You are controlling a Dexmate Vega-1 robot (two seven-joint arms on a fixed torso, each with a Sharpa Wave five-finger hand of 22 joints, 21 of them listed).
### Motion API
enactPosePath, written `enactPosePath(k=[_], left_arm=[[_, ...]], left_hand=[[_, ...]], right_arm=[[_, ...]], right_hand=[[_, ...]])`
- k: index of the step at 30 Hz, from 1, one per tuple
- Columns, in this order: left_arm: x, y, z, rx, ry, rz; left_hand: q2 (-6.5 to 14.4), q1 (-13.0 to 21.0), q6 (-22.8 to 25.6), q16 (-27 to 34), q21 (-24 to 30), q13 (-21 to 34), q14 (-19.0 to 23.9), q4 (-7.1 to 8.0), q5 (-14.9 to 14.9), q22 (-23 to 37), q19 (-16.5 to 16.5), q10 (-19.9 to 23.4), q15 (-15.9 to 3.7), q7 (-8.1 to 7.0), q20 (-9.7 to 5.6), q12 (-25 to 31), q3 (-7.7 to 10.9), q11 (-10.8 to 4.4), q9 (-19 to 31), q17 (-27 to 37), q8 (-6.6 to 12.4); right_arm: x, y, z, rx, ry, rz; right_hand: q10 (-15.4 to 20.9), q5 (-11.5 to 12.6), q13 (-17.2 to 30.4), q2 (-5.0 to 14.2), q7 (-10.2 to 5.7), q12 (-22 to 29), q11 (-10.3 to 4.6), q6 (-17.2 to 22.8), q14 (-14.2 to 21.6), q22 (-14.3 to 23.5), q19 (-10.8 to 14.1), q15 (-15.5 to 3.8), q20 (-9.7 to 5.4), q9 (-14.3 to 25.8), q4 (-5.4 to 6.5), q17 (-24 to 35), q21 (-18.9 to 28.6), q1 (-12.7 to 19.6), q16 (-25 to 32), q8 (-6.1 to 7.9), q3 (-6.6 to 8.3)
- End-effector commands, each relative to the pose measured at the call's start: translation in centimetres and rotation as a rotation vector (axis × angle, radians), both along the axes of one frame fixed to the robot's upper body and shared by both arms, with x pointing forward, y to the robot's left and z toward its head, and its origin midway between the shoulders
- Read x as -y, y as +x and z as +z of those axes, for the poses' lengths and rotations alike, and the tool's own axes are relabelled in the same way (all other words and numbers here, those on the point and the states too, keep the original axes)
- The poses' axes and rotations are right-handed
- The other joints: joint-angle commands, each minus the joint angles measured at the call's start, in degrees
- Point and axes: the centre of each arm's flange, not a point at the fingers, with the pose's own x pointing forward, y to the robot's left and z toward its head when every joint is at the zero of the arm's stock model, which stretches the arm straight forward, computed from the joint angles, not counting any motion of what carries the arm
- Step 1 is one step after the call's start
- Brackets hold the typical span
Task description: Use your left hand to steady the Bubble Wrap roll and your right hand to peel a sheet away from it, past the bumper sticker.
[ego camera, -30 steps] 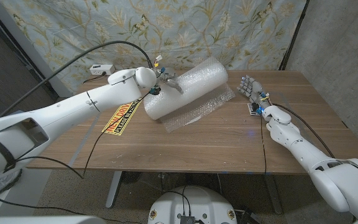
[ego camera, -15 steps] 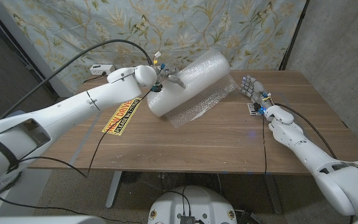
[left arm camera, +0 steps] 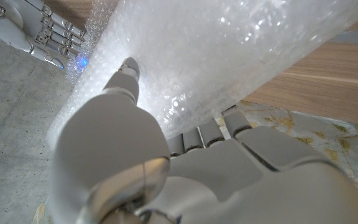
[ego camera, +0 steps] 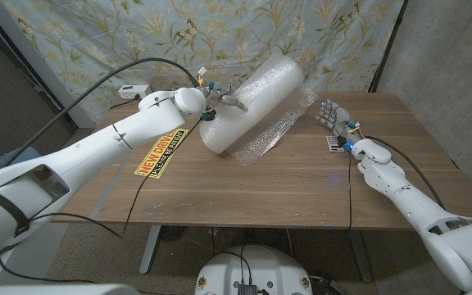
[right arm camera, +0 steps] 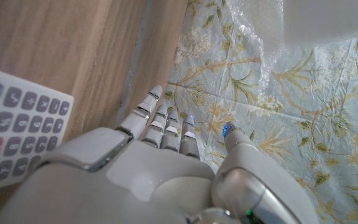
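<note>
The bumper sticker, lying toward the tabletop's left edge, is yellow and black with red capitals; its top line seems to start "NEW DRIV", the rest too small to read. The calculator near the right edge shows keys whose markings are illegible.

A clear, bubble-dotted roll is seen on a brown wood-grain table. A yellow sticker is printed with red and black lettering. White hands are shown against a pale blue cloth patterned with flowers
</note>
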Motion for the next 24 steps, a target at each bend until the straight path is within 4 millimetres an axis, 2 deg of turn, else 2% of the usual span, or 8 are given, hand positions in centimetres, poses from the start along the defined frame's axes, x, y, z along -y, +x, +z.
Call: enactPosePath(k=[1,9,24], left_arm=[[-0.8,0.2,-0.1,-0.013,-0.110,-0.022],[-0.9,0.1,0.1,0.002,-0.190,-0.051],[-2.2,0.2,0.4,-0.005,-0.407,-0.157]], left_hand=[[0.4,-0.1,-0.1,-0.1,0.3,0.2,0.0,0.68,0.4,0.2,-0.3,-0.1,0.19,0.61,0.17,-0.1,1.04,0.35,0.2,0.3,-0.25],[0.3,-0.1,0.1,-0.1,0.5,0.4,0.1,0.55,0.5,0.2,-0.4,0.2,0.09,0.59,0.12,-0.1,1.07,0.15,0.3,0.3,-0.32],[0.4,0.3,0.8,0.3,0.8,0.8,0.5,0.32,0.7,0.3,-0.7,0.6,0.00,0.63,0.08,-0.2,1.16,0.17,0.3,0.7,-0.34]], right_arm=[[0.2,0.0,0.3,-0.004,-0.021,0.003],[0.3,0.0,0.8,0.004,-0.030,0.007],[-0.1,-0.2,1.2,0.008,-0.054,0.012]], right_hand=[[-0.1,0.1,0.3,0.51,-0.09,0.3,-0.14,0.0,0.1,0.1,0.0,0.27,0.49,0.3,-0.12,0.3,0.3,0.5,0.3,0.36,0.27],[-0.2,0.1,0.3,0.51,-0.04,0.3,-0.11,0.0,0.0,0.1,0.0,0.27,0.46,0.3,-0.13,0.3,0.3,0.5,0.3,0.37,0.28],[-0.2,0.1,0.3,0.50,-0.06,0.3,-0.14,0.0,0.0,0.1,0.0,0.26,0.44,0.3,-0.18,0.3,0.3,0.5,0.3,0.39,0.31]])
